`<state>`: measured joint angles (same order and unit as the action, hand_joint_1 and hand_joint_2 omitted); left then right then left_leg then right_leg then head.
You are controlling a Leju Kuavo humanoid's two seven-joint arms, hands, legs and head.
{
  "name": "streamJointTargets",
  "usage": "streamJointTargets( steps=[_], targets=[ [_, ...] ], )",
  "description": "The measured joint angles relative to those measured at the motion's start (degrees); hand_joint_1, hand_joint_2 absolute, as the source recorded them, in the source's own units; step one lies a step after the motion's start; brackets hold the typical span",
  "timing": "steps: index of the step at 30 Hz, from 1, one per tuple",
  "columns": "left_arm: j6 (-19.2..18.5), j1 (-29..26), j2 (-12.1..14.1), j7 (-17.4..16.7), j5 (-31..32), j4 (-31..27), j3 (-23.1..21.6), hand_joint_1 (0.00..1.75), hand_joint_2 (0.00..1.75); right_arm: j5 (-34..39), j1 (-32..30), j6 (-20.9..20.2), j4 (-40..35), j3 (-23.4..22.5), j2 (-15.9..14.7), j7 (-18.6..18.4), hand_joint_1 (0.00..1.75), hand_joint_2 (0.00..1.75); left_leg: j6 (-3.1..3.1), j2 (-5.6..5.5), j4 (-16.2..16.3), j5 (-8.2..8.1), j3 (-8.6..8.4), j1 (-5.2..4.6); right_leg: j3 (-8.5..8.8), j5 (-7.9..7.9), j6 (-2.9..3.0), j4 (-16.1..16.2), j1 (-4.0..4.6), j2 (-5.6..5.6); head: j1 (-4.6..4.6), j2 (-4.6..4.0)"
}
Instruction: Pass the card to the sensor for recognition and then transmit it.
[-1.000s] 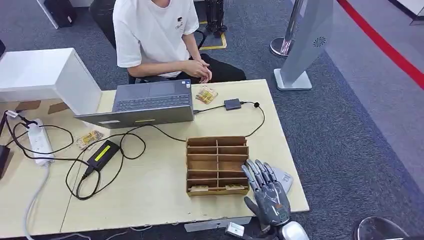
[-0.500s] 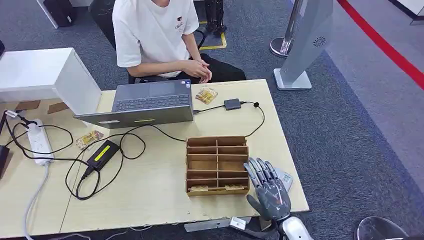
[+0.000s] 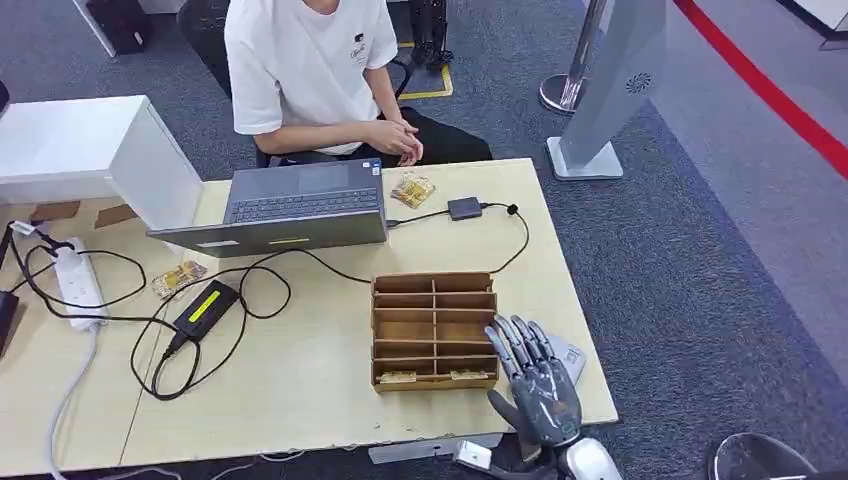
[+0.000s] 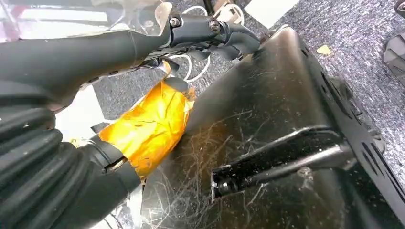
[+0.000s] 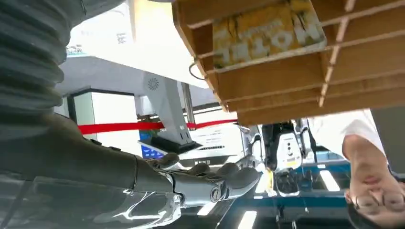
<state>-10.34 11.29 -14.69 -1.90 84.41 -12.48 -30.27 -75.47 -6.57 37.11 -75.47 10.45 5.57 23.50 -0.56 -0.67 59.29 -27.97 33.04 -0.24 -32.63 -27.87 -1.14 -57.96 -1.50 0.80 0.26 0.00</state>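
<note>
The robot's right hand (image 3: 537, 380) sits low in the frame, right of centre, fingers spread and straight with nothing in them, raised just beside the right wall of the cardboard organizer (image 3: 434, 330). I'd guess it is lined up there to reach into the nearest row, since that is where the cards are: one card (image 3: 398, 377) lies in the bottom-left slot and another card (image 3: 466, 375) in the bottom-right slot, both upright and untouched. A grey sensor (image 3: 568, 357) lies on the table partly under the hand, close by so a picked card needs little travel. The left hand (image 4: 200, 33) hangs away from the table; it is open. A person (image 3: 310, 70) sits behind the laptop (image 3: 300, 205) at the top, hands folded, probably waiting to receive the card
</note>
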Motion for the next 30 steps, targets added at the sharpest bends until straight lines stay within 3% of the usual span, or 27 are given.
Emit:
streamJointTargets(
  steps=[15, 30],
  targets=[
    [0.89, -0.13, -0.02, -0.83, -1.11, 0.0, 0.72, 0.0, 1.75, 1.31, -1.87, 0.0, -3.19, 4.5, 0.24, -2.27, 0.0, 1.75, 0.0, 0.01, 0.0, 0.0, 0.01, 0.0, 0.0, 0.0, 0.0, 0.0, 0.0, 0.0, 0.0, 0.02],
    [1.18, -0.2, -0.04, -1.0, -1.77, 0.0, 1.07, 0.0, 1.75, 3.13, 0.82, 0.0, 1.42, 7.06, 1.05, -1.27, 0.0, 1.75, 0.0, 0.01, 0.0, 0.0, 0.0, 0.01, 0.0, 0.0, 0.0, -0.01, 0.0, 0.0, 0.0, 0.0]
  ],
)
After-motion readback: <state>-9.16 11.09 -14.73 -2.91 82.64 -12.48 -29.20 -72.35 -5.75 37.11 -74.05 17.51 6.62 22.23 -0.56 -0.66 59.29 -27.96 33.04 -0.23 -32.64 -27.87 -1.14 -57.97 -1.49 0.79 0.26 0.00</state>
